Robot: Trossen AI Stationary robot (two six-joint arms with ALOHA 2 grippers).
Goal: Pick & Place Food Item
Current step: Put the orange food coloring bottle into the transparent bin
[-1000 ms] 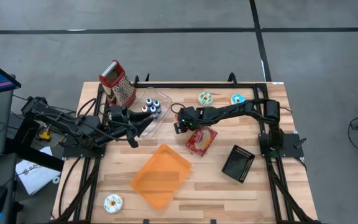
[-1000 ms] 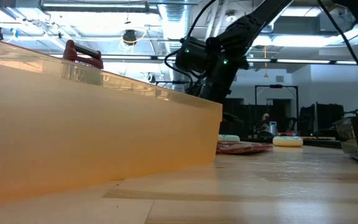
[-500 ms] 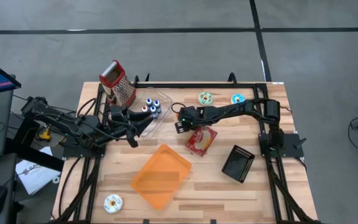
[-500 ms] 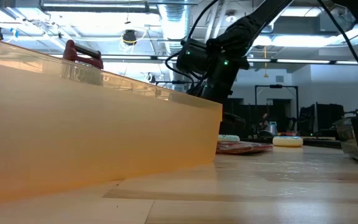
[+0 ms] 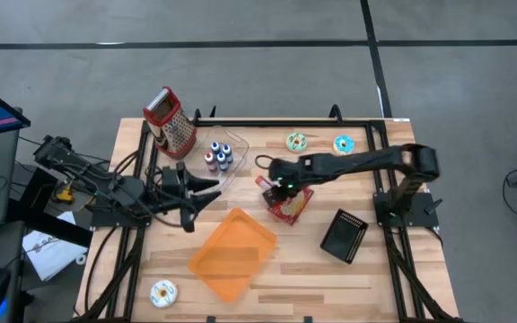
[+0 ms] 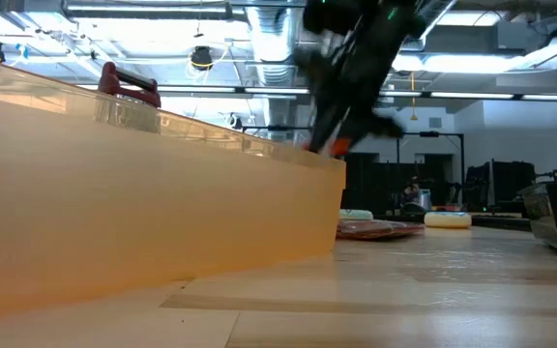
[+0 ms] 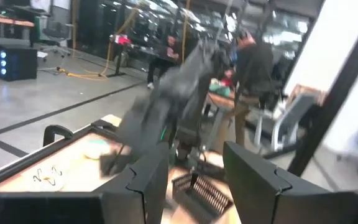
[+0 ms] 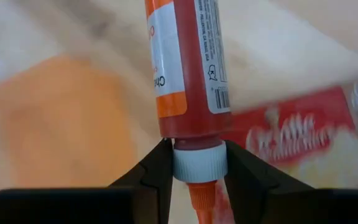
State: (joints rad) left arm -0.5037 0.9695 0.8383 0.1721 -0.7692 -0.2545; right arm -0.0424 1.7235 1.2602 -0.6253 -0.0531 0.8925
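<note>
A red sauce bottle [image 8: 185, 68] with a white cap and an orange nozzle hangs in my right gripper [image 8: 197, 163], which is shut on it. In the high view this gripper [image 5: 270, 184] is over mid-table, just above the red snack packet [image 5: 291, 203] lying flat on the wood. The orange tray [image 5: 233, 253] lies toward the near edge. My left gripper [image 5: 205, 187] stands open at the left, level, with nothing between its fingers [image 7: 143, 180]. My right gripper pinches the bottle's white cap [image 8: 197, 167] between its two fingers [image 8: 157, 169]. The fingers slant down from the table's right. The bottle's body points down and away from the fingers, nozzle toward the wrist, and it is lifted clear of the table.
A red-handled grater [image 5: 170, 117] and a clear container of small bottles [image 5: 218, 157] stand at the far left. Two donuts [image 5: 296, 141] [image 5: 343, 143] lie at the far edge and one [image 5: 163, 292] near the front left. A black basket [image 5: 344, 235] sits at the right.
My right gripper has risen and drawn a little toward the table's near right, tipping less steeply, with the red bottle lifted clear in it. The move was quick and blurs the low view. My left gripper has swung slightly toward the near edge.
</note>
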